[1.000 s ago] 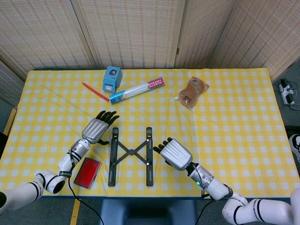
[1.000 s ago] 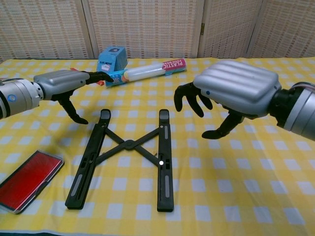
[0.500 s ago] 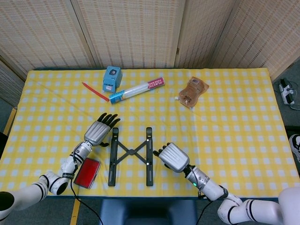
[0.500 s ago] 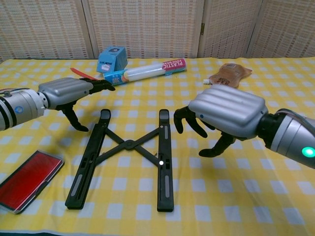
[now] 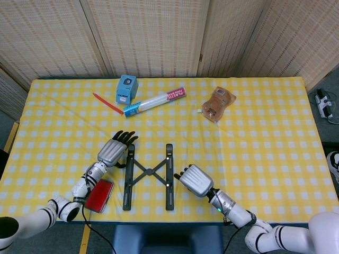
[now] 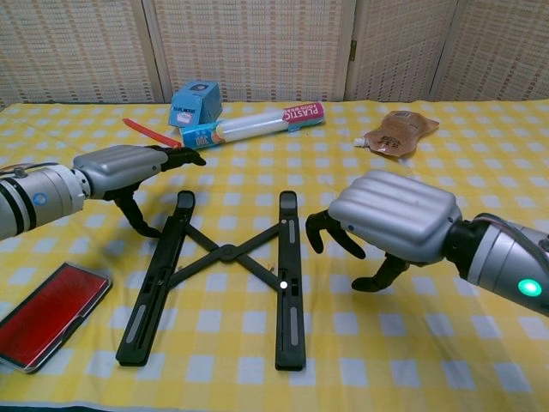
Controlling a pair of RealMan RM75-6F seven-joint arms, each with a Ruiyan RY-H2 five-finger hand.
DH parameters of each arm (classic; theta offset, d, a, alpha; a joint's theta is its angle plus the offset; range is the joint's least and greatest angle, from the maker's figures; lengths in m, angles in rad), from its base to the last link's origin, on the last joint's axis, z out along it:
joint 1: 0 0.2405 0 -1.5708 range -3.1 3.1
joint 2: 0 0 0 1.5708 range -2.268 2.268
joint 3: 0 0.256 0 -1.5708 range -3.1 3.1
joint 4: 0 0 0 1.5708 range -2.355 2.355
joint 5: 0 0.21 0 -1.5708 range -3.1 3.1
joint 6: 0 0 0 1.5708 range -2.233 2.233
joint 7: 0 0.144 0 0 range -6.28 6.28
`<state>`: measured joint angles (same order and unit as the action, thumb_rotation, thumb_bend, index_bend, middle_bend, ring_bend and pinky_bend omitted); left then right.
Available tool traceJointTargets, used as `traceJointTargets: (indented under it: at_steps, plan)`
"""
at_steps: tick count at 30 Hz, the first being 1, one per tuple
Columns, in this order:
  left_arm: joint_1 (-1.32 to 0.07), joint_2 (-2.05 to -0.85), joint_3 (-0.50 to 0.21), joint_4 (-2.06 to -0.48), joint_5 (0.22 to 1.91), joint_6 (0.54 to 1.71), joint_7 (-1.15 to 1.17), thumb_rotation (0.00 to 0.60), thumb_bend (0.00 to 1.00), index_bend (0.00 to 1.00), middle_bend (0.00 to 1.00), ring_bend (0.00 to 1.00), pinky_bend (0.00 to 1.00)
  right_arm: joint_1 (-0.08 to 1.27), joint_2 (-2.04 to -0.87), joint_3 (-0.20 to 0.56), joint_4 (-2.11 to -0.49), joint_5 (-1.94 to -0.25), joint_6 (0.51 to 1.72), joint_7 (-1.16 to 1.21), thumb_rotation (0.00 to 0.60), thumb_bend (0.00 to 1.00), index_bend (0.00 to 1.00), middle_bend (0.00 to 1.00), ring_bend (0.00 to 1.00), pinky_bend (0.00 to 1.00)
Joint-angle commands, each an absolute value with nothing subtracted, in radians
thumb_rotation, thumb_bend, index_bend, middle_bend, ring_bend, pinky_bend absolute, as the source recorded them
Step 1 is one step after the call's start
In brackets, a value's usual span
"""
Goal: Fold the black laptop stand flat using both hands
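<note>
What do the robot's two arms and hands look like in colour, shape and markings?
Both hands, left hand and right hand, have ribbed silver-grey metal backs and black fingers. Silver cylindrical wrists lead to glossy white arm segments with black joint rings. The right wrist shows a small lit green light; the left wrist carries a small blue round mark.

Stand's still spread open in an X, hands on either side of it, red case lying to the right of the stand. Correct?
Not quite: the red case lies to the left of the black laptop stand, under the left hand's forearm, as the head view shows. The rest holds: the stand is still spread in an X, with the right hand on its other side.
</note>
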<state>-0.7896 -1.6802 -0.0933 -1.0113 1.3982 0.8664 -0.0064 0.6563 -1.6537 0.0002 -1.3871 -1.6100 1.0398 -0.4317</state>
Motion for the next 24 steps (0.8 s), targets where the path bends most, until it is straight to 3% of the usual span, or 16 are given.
traceJointTargets:
  at_steps: [1, 24]
  plan:
    - [-0.788, -1.679, -0.092, -1.012, 1.398, 0.868, -0.007, 0.6, 0.09, 0.0, 0.0, 0.0, 0.0, 0.661, -1.683, -0.006, -1.348, -1.624, 1.04, -0.418, 0.6, 0.21, 0.45, 0.69, 0.67, 0.69]
    - [-0.778, -1.675, -0.098, -1.039, 1.376, 0.85, -0.067, 0.6, 0.09, 0.0, 0.0, 0.0, 0.0, 0.735, -1.895, 0.017, -1.087, -1.692, 1.061, -0.349, 0.6, 0.21, 0.46, 0.7, 0.67, 0.69]
